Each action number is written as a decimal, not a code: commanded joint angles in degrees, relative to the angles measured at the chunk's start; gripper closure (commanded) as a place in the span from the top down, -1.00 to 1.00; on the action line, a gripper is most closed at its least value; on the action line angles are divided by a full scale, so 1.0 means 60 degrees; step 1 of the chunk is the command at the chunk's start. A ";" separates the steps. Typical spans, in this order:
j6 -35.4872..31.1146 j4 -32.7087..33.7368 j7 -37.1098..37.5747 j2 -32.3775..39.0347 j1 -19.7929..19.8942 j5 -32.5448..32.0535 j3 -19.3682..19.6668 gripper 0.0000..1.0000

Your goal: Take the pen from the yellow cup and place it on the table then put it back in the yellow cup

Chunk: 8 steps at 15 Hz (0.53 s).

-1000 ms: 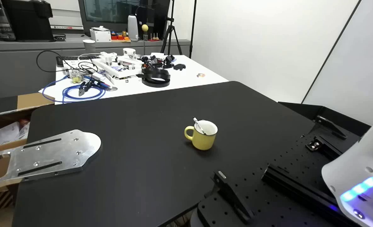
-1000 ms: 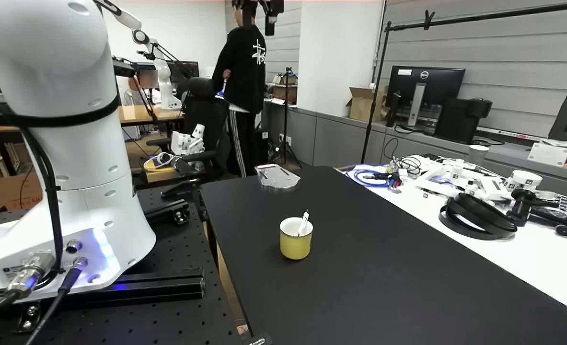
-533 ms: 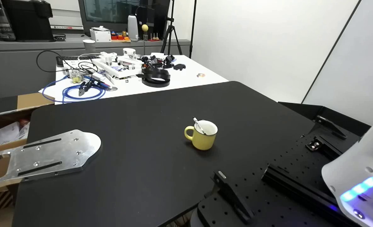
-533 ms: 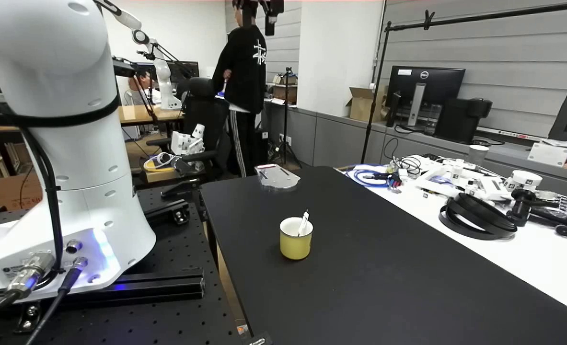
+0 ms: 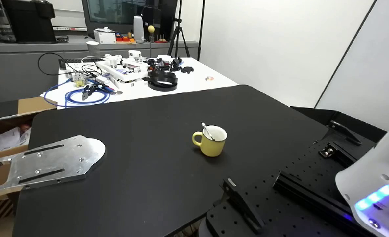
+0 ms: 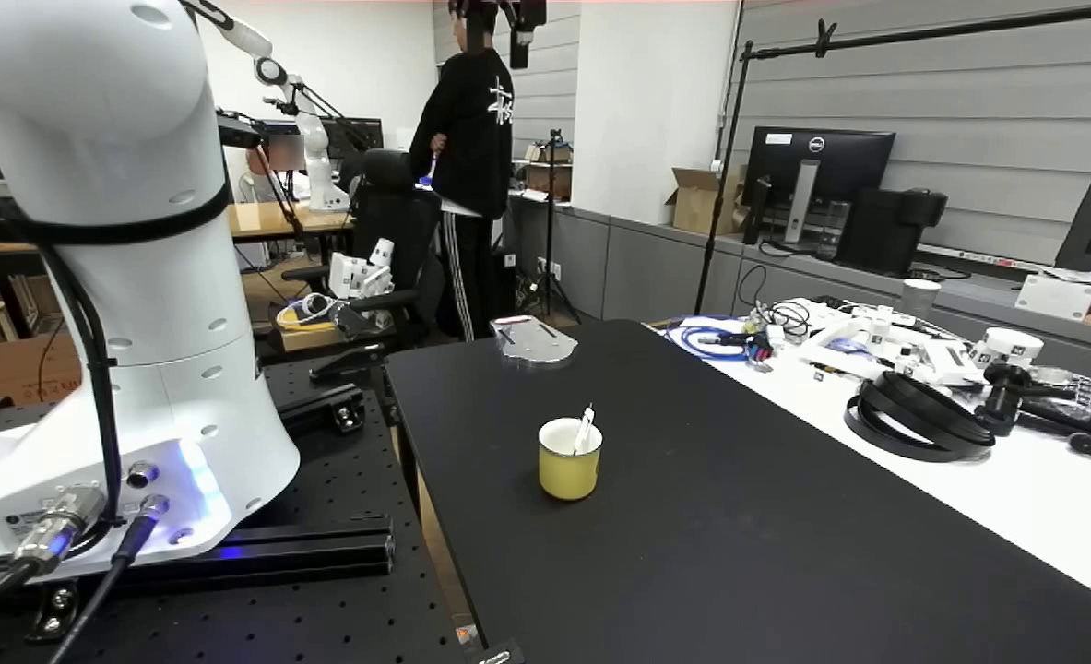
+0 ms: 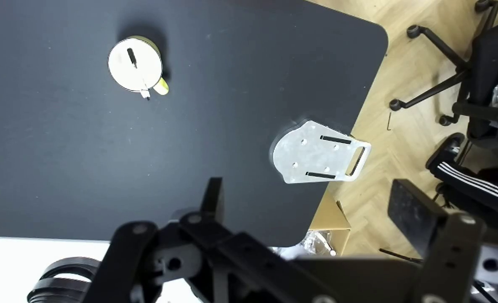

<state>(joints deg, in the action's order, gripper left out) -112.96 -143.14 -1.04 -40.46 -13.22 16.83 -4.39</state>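
Unmoved, the yellow cup [image 5: 210, 148], pen [image 5: 208, 131] leaning inside, has bare table [image 5: 148, 164] between it and the edges, gripper [image 7: 310, 200] spread wide.

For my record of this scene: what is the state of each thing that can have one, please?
Yellow cup: upright on the black table
Pen: tilted in the cup, one end out
Jaws: wide open, nothing held
Metal plate: lying flat, overhanging the table's edge
Base light: lit, blue
Cardboard box by the table: open
Dell monitor: seen from behind; on or off unclear

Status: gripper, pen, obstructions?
Black gripper open, empty. Thin white pen leaning in squat yellow mug. Silver slotted metal plate apart from mug, likely no obstruction.
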 commanded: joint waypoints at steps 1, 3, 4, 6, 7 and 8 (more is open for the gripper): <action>0.0127 0.0233 -0.0458 0.0336 0.0066 -0.0080 -0.0032 1.00; 0.0234 0.0497 -0.1127 0.0783 0.0000 -0.0231 0.0075 1.00; 0.0275 0.0668 -0.1522 0.1065 -0.0013 -0.0333 0.0137 1.00; 0.0601 0.1091 -0.2362 0.1722 -0.0035 -0.0574 0.0325 1.00; 0.0847 0.1365 -0.2912 0.2140 -0.0050 -0.0708 0.0456 1.00; 0.0998 0.1589 -0.3227 0.2488 0.0018 -0.0884 0.0493 1.00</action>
<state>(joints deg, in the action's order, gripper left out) -111.16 -139.86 -14.58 -32.86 -13.20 14.14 -3.20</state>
